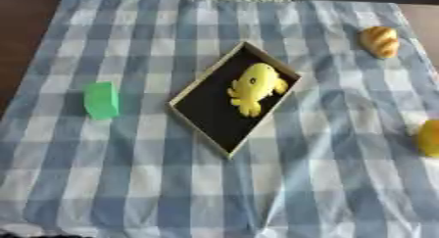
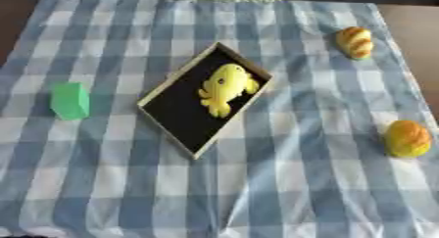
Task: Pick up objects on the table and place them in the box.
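The box (image 2: 176, 115) is a shallow rectangular tray with a pale wooden rim and black floor, set askew at the centre of the blue-and-white checked cloth (image 2: 283, 193). A yellow animal-shaped toy (image 2: 225, 87) lies inside, in the half toward 1 o'clock. A green block (image 2: 69, 100) sits at 9 o'clock, well apart. A striped bread roll (image 2: 354, 42) lies at 2 o'clock; an orange-yellow rounded piece (image 2: 406, 138) at 4 o'clock. Neither hand appears, so finger state cannot be told.

blue-and-white checked cloth (image 2: 300, 183), black-lined tan box (image 2: 168, 90), yellow toy (image 2: 223, 88), green block (image 2: 69, 101), two orange-yellow bread-looking things (image 2: 354, 42) (image 2: 406, 138)
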`<action>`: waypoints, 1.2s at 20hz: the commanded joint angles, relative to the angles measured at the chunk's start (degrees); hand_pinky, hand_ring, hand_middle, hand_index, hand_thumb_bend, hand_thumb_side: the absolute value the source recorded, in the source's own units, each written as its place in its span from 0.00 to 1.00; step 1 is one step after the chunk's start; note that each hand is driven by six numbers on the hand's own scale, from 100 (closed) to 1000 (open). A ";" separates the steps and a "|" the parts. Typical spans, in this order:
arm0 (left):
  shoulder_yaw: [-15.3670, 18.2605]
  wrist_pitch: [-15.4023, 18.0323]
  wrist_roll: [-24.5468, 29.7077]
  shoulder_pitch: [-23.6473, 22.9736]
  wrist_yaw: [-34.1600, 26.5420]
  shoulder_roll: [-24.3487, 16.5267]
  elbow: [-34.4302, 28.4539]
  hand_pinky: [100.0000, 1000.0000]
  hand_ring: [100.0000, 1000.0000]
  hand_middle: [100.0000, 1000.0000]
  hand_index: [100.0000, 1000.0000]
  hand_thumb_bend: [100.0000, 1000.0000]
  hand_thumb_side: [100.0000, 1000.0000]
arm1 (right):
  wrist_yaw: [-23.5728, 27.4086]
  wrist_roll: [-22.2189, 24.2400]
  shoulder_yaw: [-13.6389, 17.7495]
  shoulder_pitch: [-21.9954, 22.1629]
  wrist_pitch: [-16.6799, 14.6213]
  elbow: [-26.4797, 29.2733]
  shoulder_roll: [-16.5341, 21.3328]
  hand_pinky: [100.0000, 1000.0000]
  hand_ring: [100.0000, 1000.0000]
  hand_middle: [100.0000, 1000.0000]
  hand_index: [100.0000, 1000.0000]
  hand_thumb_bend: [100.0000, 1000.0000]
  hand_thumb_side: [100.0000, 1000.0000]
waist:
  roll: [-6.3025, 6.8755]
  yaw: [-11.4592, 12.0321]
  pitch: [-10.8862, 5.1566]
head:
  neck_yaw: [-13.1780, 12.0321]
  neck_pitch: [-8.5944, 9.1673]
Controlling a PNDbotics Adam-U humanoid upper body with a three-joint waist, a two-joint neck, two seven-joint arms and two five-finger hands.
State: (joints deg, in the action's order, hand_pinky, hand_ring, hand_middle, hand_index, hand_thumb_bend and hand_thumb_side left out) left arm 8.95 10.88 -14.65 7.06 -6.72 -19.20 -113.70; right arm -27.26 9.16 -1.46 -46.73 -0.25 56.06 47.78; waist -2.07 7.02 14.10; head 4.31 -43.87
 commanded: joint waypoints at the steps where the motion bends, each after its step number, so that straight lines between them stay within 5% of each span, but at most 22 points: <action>1: -0.01 0.00 0.30 0.20 -0.18 -1.62 -0.89 0.65 0.77 0.64 0.79 0.00 0.63 | -5.15 2.59 0.78 -3.17 -2.53 -5.89 -0.54 0.94 1.00 0.96 0.97 0.00 0.75 | -0.22 -0.19 -1.98 | 0.40 -0.25; 7: 0.02 -0.07 0.31 0.24 -0.28 -1.65 -0.89 0.65 0.77 0.64 0.79 0.00 0.63 | -10.16 7.83 0.30 -3.78 -6.29 -9.02 -2.05 0.95 1.00 0.93 0.96 0.00 0.84 | -0.22 -0.23 -1.96 | 0.20 -0.25; 9: -0.03 -0.12 0.39 0.22 -0.29 -1.63 -0.89 0.65 0.77 0.64 0.79 0.00 0.63 | -11.24 10.94 0.19 -3.76 -7.56 -8.79 -2.13 0.95 1.00 0.93 0.96 0.00 0.76 | -0.22 -0.26 -1.91 | 0.17 -0.25; 13: -0.06 -0.21 0.57 0.17 -0.34 -1.59 -0.89 0.65 0.78 0.64 0.79 0.00 0.63 | -12.88 16.33 0.07 -3.86 -10.71 -7.56 -2.44 0.96 1.00 0.92 0.95 0.00 0.23 | -0.14 -0.30 -1.80 | 0.17 -0.25; 15: -0.06 -0.22 0.59 0.18 -0.39 -1.60 -0.89 0.65 0.78 0.64 0.79 0.00 0.64 | -13.12 19.18 -0.16 -3.62 -12.20 -6.76 -2.45 0.97 1.00 0.93 0.94 0.11 0.03 | -0.16 -0.33 -1.76 | 0.15 -0.25; 17: -0.11 -0.25 0.64 0.19 -0.44 -1.60 -0.89 0.65 0.78 0.65 0.79 0.00 0.64 | -13.64 21.94 -0.58 -3.33 -13.02 -5.94 -2.28 0.97 1.00 0.93 0.94 0.17 0.00 | -0.22 -0.35 -1.73 | 0.11 -0.25; 24: -0.24 -0.34 0.87 0.25 -0.58 -1.46 -0.89 0.65 0.78 0.65 0.79 0.00 0.64 | -14.07 23.12 -0.99 -2.62 -12.50 -4.60 -2.86 0.96 1.00 0.92 0.94 0.13 0.00 | -0.24 -0.16 -1.56 | 0.05 -0.25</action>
State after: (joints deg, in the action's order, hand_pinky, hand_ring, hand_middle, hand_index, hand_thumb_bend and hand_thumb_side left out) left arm 8.62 10.48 -14.04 7.06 -7.23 -19.21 -113.70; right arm -41.07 32.33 -2.55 -48.61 -12.95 50.23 43.53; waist -2.07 6.82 13.96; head 4.40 -43.87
